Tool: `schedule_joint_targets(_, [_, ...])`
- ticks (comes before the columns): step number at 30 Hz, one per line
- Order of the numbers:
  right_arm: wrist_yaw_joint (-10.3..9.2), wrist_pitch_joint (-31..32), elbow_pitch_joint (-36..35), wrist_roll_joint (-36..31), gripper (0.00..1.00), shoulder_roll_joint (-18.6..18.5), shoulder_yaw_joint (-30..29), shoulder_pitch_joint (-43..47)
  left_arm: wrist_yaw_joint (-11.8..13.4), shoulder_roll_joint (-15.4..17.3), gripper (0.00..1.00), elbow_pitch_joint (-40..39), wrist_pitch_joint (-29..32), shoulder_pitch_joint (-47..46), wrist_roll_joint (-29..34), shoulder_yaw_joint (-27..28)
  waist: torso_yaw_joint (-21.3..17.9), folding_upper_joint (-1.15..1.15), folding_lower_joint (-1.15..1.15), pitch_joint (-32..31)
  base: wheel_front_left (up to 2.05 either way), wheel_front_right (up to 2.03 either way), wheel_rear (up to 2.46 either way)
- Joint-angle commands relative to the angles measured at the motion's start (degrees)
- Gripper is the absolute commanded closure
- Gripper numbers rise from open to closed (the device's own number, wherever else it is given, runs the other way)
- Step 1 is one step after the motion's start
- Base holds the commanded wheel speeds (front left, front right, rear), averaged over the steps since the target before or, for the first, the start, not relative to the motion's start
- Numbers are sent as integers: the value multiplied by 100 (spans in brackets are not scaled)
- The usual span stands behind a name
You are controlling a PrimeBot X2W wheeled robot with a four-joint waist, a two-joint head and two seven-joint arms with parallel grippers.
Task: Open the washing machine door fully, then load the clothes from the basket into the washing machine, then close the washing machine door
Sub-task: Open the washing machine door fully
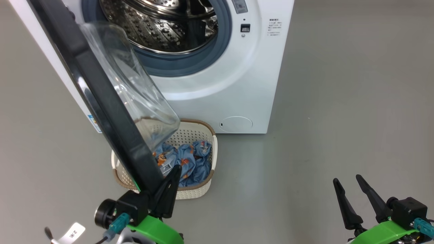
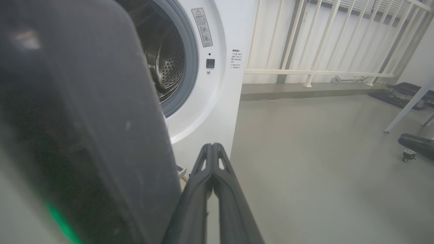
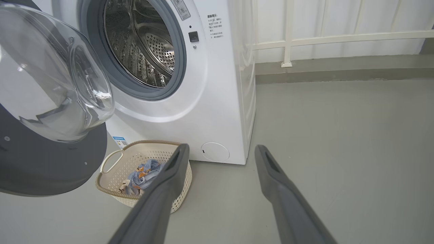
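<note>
The washing machine stands with its steel drum exposed. Its door is swung out towards me, black rim edge-on and the clear glass bowl bulging right. My left gripper is shut with nothing between its fingers, and sits against the lower inner edge of the door rim. Under the door stands the basket, holding light-blue clothes with orange print. My right gripper hangs open over bare floor at lower right. Its wrist view shows the door, the basket and the clothes.
Grey floor stretches to the right of the machine. A white railing and a low kerb run behind it. A white table leg and a dark wheeled base stand at the far right in the left wrist view.
</note>
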Motion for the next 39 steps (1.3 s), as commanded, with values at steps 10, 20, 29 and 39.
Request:
schedule_joint_targets(10, [16,-34,-69,99,0,-43,131,-2,230,96,100,-48,-36,225,47,609,311,0,0,-188,0,0,0])
schedule_joint_targets(20, [16,-34,-103,88,0,-33,163,25,361,134,100,-144,-36,612,34,972,667,0,0,-195,0,0,0])
schedule_joint_targets(29, [16,-34,-94,85,0,-8,188,43,347,183,100,-359,-36,751,35,1368,968,0,0,-298,0,0,0])
schedule_joint_targets(39, [16,-34,-67,119,0,-6,236,36,396,245,100,-388,-36,807,50,1788,1035,0,0,-350,0,0,0])
